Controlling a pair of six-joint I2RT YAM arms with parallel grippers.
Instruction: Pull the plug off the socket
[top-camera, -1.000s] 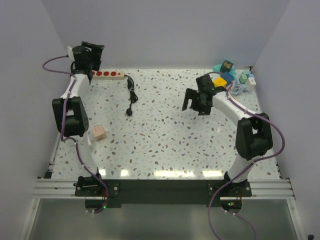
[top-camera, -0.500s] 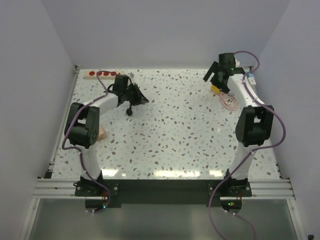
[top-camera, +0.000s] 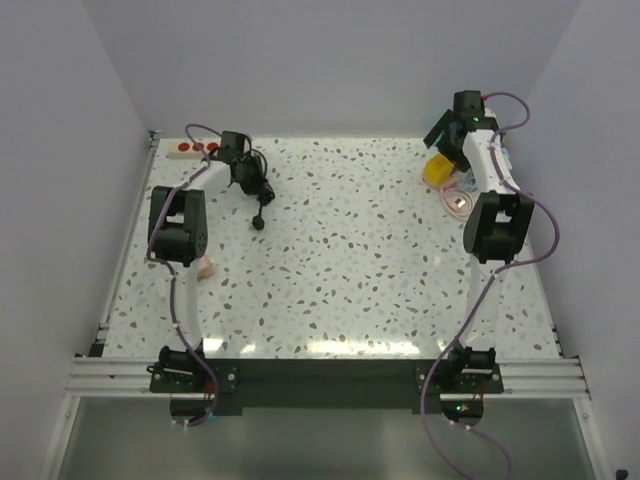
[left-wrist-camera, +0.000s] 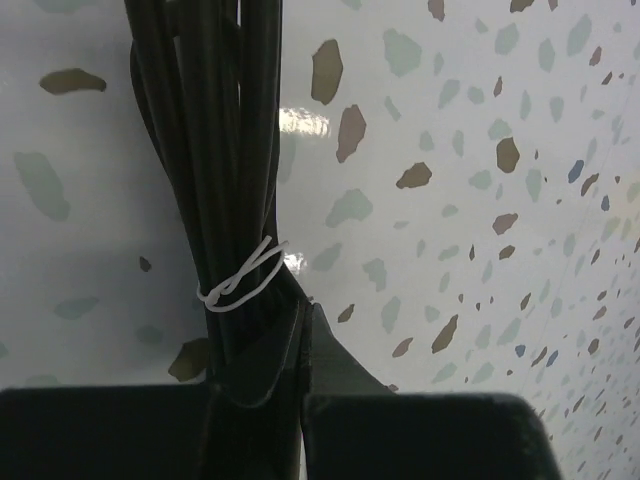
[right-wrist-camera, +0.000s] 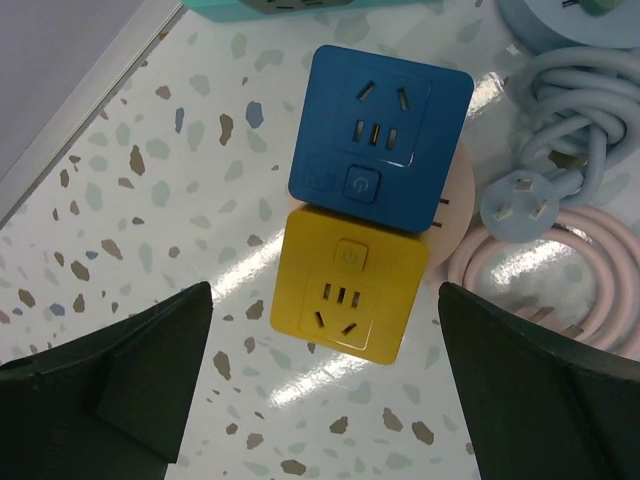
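Overhead, the left gripper (top-camera: 245, 172) sat far left on the speckled white worktop (top-camera: 340, 290) beside the socket (top-camera: 190, 150), and the plug (top-camera: 260, 222) lay loose on the worktop, apart from the strip. Only the wrist view showed its jaws clenched on the bundled black cord (left-wrist-camera: 215, 150) by one white twist tie (left-wrist-camera: 240, 285). The right gripper (right-wrist-camera: 325, 400), jaws released, hung over two adapters, the blue cube (right-wrist-camera: 380, 125) and the yellow cube (right-wrist-camera: 348, 290), beside one pink cable (right-wrist-camera: 520, 270) and one light-blue cable (right-wrist-camera: 575, 85), with pale walls (top-camera: 330, 60) around.
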